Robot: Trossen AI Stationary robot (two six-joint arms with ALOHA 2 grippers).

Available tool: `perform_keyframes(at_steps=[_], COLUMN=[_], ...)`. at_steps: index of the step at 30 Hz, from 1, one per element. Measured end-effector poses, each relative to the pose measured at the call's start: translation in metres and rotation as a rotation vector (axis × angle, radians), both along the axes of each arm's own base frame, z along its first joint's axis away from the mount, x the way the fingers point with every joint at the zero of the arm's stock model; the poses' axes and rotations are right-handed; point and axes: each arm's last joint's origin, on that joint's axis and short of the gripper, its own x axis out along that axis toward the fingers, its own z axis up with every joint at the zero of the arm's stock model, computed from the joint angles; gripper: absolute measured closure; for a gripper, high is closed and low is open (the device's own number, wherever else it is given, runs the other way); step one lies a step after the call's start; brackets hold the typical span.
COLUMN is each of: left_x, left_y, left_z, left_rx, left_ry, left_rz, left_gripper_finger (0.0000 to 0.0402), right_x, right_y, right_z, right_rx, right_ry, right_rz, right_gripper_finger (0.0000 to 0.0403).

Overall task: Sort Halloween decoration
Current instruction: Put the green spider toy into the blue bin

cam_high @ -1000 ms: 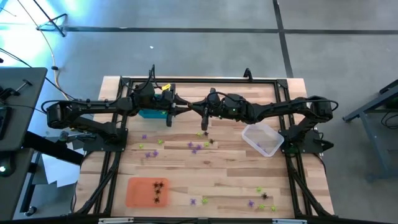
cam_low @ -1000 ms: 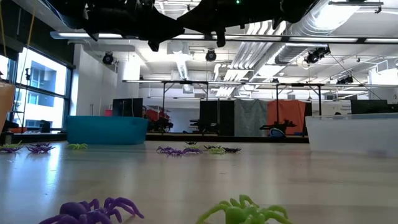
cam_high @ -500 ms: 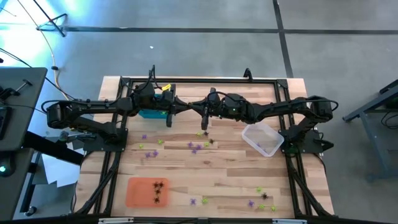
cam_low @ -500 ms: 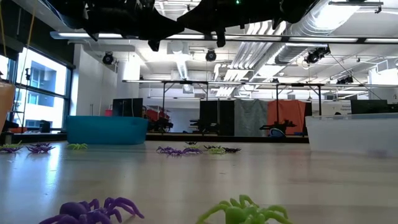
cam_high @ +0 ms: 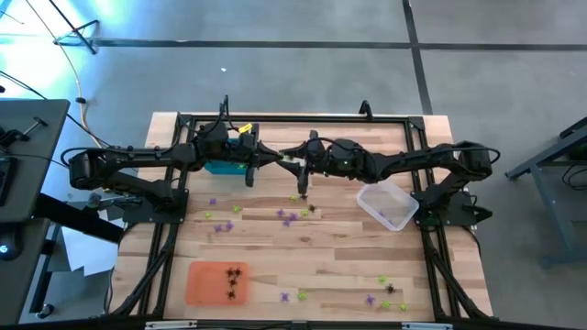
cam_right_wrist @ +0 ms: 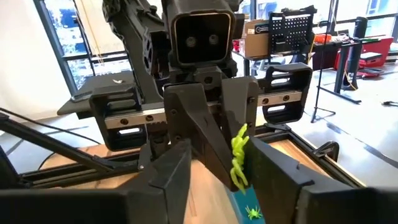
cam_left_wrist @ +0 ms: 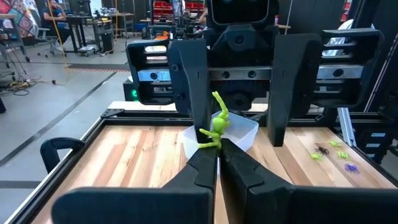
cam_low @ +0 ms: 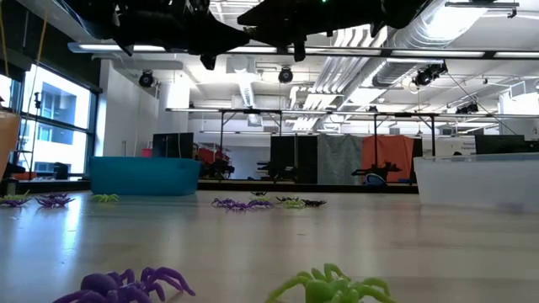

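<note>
Above the middle of the bench's far edge, the two arms meet nose to nose. The left tool (cam_left_wrist: 217, 155) is clamped together on a yellow-green spider (cam_left_wrist: 214, 124), which sticks up from its closed tips. The right tool (cam_right_wrist: 214, 171) faces it with its fingers (cam_right_wrist: 283, 174) spread apart on either side of the spider, not gripping it. On the bench below, loose black, purple and yellow-green spiders (cam_high: 292, 215) lie scattered around the centre, with more near the front right corner. A teal tray (cam_high: 220, 168) sits under the left arm, a clear tray (cam_high: 388, 204) towards the right edge, and an orange tray (cam_high: 204, 282) near the front left corner with black spiders (cam_high: 234, 281) in it.
</note>
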Motion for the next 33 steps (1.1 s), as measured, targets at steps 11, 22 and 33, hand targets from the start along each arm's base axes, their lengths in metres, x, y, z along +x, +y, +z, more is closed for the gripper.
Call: perform_keyframes(at_steps=[11,22,33], left_x=[-0.008,-0.088,-0.110], left_y=[0.013,0.031,0.028], left_z=[0.000,-0.020,-0.045], left_rx=[-0.027,-0.183,-0.291], left_ry=[0.023,0.568,0.910], left_rz=[0.058,0.638,0.765], left_gripper_finger=[0.0401,0.0401,0.0398], right_x=[-0.032,-0.062,-0.066], right_y=[-0.001,0.002,0.002], right_z=[0.006,-0.011,-0.016], right_rx=[-0.002,0.153,0.159], right_ry=[0.273,0.601,0.656], right_rz=[-0.120,-0.167,-0.173], right_gripper_finger=[0.0234,0.0234,0.0234])
